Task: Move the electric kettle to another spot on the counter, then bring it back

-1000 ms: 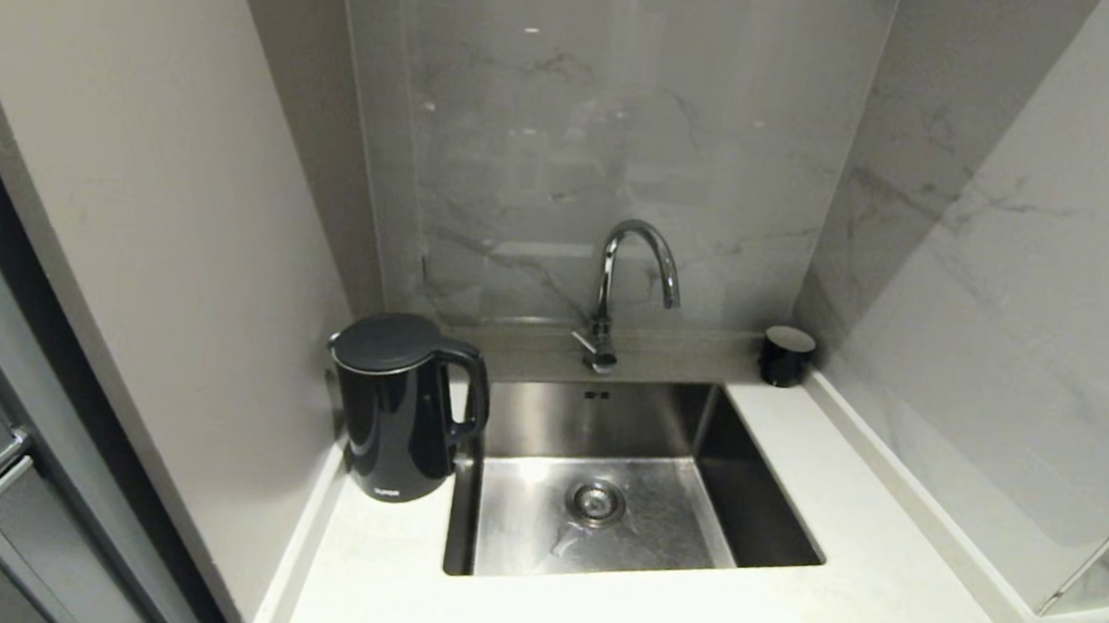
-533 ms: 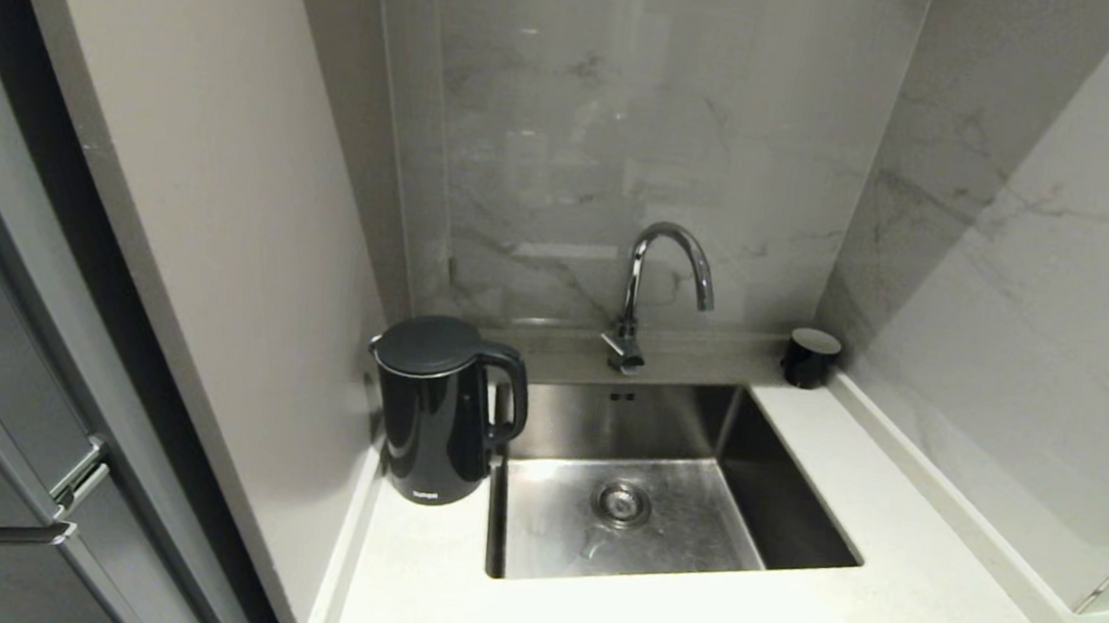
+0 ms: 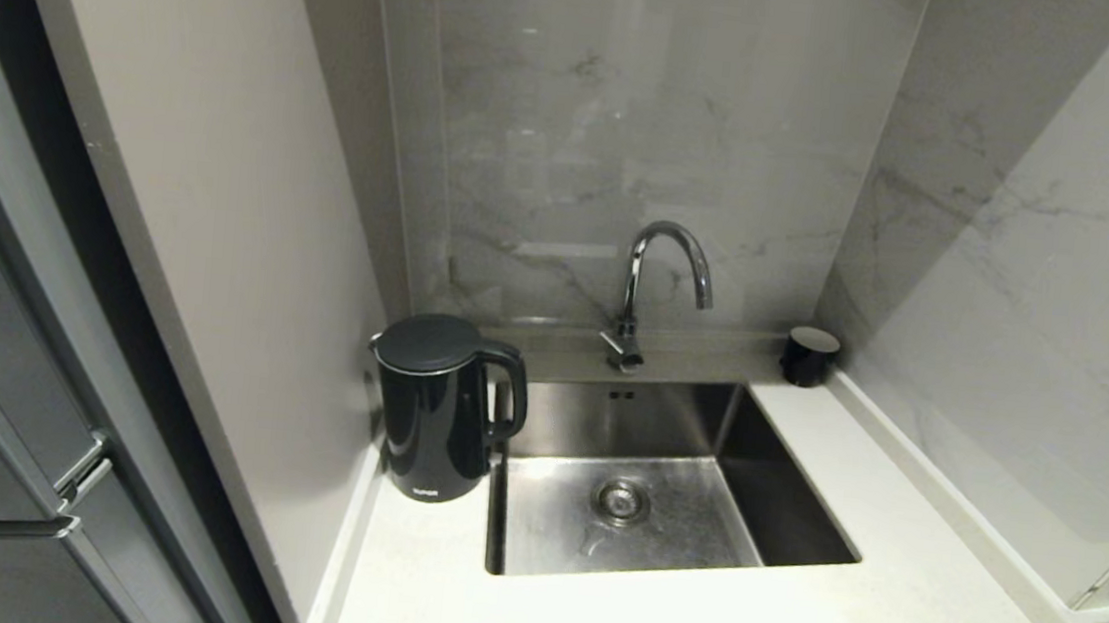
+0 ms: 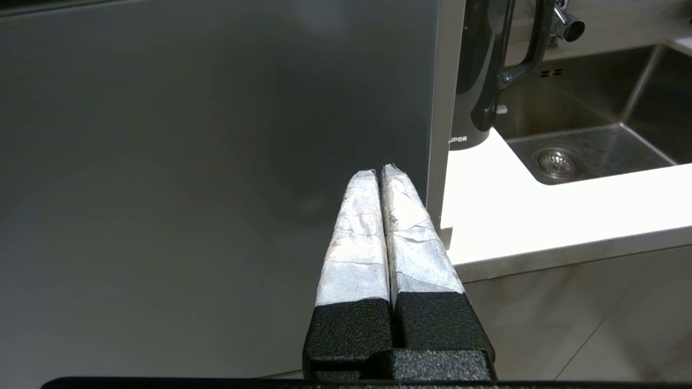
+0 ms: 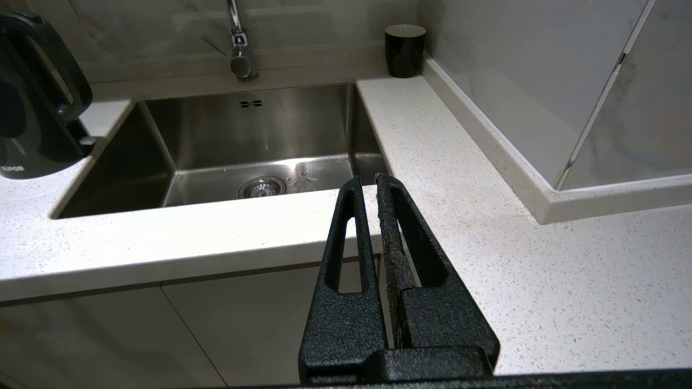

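You are facing a kitchen corner: glossy grey marble-veined wall panels (image 3: 630, 137) behind and to the right, and a tall pale side panel (image 3: 221, 222) on the left. A stainless sink (image 3: 657, 511) with a chrome gooseneck tap (image 3: 663, 281) sits below. Grey cabinet fronts (image 5: 135, 335) stand underneath.

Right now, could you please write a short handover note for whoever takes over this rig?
Left gripper: shut, empty, held off the counter's front edge beside a grey panel.
Right gripper: shut, empty, held before the counter in front of the sink.
The electric kettle stands upright on the counter's left corner, against the wall, handle toward the sink. A small black cup sits at the back right.
Done: nothing visible; kettle untouched.
Left: grasp the kettle, move it to another spot, bring it back.
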`<state>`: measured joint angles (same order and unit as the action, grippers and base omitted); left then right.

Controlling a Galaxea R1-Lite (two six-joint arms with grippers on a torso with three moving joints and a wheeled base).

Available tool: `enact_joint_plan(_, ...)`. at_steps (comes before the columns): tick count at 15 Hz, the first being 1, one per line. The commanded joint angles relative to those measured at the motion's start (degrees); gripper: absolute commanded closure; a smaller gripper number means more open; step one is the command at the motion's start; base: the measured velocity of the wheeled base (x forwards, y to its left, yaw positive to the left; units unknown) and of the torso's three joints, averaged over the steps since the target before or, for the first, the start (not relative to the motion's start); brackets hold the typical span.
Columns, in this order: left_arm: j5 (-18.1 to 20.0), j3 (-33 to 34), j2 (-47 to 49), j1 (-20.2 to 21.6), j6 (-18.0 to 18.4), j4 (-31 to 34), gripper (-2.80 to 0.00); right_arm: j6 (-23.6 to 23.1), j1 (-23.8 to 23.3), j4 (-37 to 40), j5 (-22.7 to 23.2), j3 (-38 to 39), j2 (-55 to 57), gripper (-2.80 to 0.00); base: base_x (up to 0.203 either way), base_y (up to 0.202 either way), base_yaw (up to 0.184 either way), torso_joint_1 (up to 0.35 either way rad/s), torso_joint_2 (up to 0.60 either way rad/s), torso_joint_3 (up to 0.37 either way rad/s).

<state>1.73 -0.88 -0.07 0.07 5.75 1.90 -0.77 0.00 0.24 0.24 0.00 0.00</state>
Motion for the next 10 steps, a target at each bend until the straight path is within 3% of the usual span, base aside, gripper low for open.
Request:
enact_joint_plan(1, 0.1, 0.0, 0.1, 0.0, 0.0, 0.0, 0.00, 0.0, 0.0, 0.0, 0.0, 0.0, 0.1, 0.00, 0.000, 0.000, 0.000, -0.078, 0.13, 0.097)
enact_joint_plan(10, 0.1, 0.0, 0.1, 0.0, 0.0, 0.0, 0.00, 0.0, 0.0, 0.0, 0.0, 0.0, 0.1, 0.00, 0.000, 0.000, 0.000, -0.081, 0.20, 0.110)
